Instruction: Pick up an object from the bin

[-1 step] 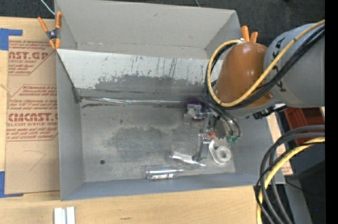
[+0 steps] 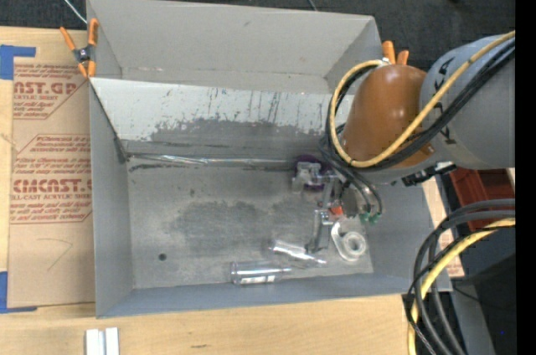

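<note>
My gripper [image 2: 320,238] reaches down into the front right part of the bin. Its tip is just above the right end of a crumpled clear, silvery wrapper [image 2: 293,251] that lies on the bin floor. A white ring-shaped tape roll [image 2: 351,244] lies flat just to the gripper's right. In front of the wrapper, a silvery tube-like piece [image 2: 260,271] lies along the bin's front wall. I see nothing held in the gripper.
A small purple thing [image 2: 308,176] sits near the back of the floor, beside the wrist. A small green piece [image 2: 369,216] shows by the right wall. The arm's orange cover and yellow cables hang over the bin's right corner.
</note>
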Motion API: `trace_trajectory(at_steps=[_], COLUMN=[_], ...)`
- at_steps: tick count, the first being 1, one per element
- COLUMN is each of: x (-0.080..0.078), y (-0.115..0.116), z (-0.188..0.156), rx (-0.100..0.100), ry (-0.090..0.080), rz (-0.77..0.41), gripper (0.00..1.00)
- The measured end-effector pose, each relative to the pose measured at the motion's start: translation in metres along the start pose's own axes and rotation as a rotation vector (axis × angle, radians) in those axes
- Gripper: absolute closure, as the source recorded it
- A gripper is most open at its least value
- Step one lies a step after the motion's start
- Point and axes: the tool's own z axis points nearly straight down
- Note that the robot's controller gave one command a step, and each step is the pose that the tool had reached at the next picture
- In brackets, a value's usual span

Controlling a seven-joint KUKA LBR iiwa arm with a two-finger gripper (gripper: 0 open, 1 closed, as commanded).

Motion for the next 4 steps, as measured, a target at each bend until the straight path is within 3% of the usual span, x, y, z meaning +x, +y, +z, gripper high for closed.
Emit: trace_trajectory(at_steps=[1,2,3,4], x=[0.032,0.013,0.013,0.025], y=[-0.024,0.0,0.0,0.0], z=[0.059,0.062,0.062,-0.018], rx=[0.0,-0.001,-0.001,-0.001], ry=[0.005,-0.001,-0.001,-0.006], rz=[-0.089,-0.053,-0.052,-0.043], gripper=[0.0,1.0,1.0,1.0])
